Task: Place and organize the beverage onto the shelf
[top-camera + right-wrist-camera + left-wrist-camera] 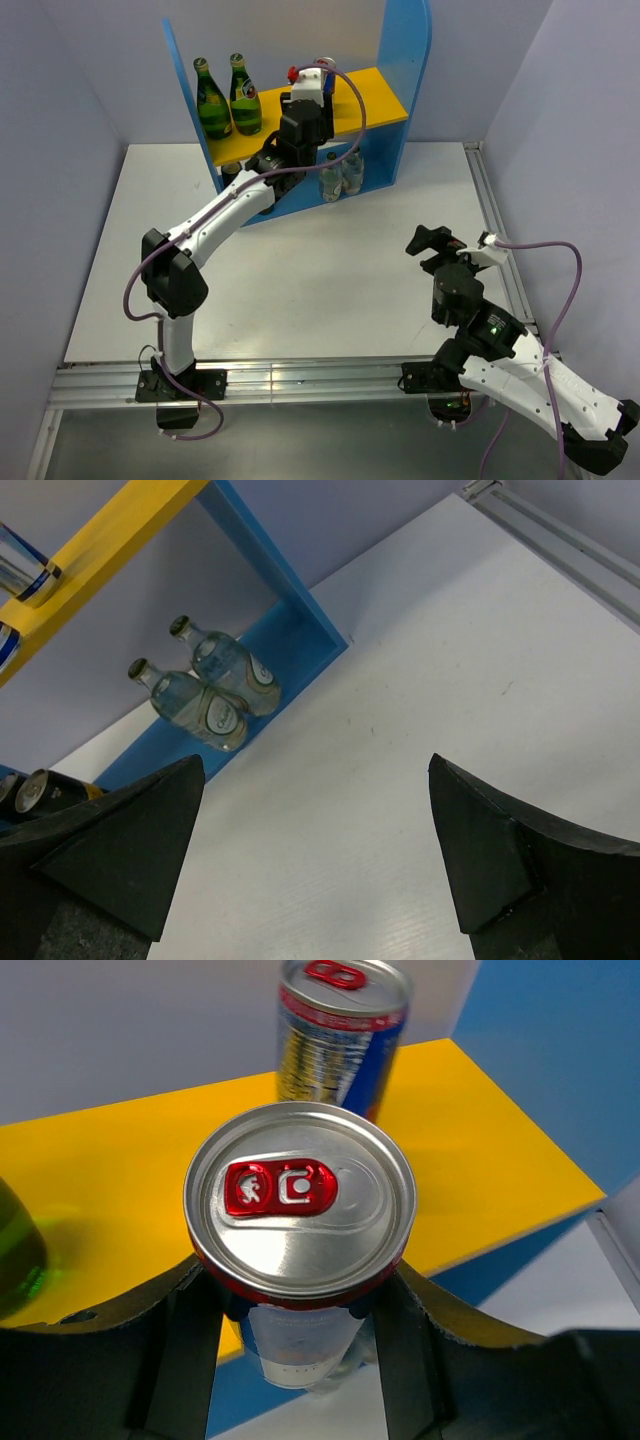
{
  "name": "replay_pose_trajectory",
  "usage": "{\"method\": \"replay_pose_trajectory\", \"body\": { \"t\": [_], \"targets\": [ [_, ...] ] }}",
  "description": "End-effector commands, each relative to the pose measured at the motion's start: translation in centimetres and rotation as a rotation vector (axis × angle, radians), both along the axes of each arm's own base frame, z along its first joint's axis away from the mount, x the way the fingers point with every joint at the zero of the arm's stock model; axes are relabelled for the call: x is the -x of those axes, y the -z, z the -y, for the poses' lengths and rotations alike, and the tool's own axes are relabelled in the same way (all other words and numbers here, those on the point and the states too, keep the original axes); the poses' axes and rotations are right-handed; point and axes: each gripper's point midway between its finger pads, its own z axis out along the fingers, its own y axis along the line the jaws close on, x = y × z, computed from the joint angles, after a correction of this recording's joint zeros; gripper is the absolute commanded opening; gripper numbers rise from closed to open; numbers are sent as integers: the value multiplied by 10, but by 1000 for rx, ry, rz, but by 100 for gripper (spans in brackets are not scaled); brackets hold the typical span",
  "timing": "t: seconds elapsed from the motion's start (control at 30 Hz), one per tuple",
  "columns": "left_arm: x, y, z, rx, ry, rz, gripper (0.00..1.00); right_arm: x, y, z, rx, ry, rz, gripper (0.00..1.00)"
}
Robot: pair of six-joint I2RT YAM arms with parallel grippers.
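Note:
My left gripper point(300, 1330) is shut on a blue-and-silver can point(300, 1200) with a red tab, held upright at the front edge of the shelf's yellow upper board point(480, 1150); its base shows in front of that edge. A second blue-and-silver can point(335, 1030) stands on the board just behind it. Two clear bottles point(200, 708) stand on the lower level, with dark cans point(35, 790) further left. In the top view the left gripper point(303, 115) reaches into the shelf point(405, 60). My right gripper point(315, 850) is open and empty over the table.
Two green bottles point(212, 100) stand at the left of the upper board; one shows at the left edge of the left wrist view point(15, 1250). The right arm point(470, 310) sits at the table's near right, beside a metal rail point(500, 230).

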Motion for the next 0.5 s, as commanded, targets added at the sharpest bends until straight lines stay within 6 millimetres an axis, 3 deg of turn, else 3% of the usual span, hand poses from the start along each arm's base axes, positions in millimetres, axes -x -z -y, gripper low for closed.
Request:
{"method": "replay_pose_trajectory", "body": {
  "t": [0.0,0.17,0.47],
  "targets": [
    [-4,-62,-24,69,-41,123,0,-2,1,-4,-18,-11,15,100],
    [-3,-73,-28,62,-47,148,0,-4,3,-8,-16,-18,8,100],
    [-28,-57,-33,75,-77,159,0,-5,3,-11,-15,-31,9,100]
  ]
}}
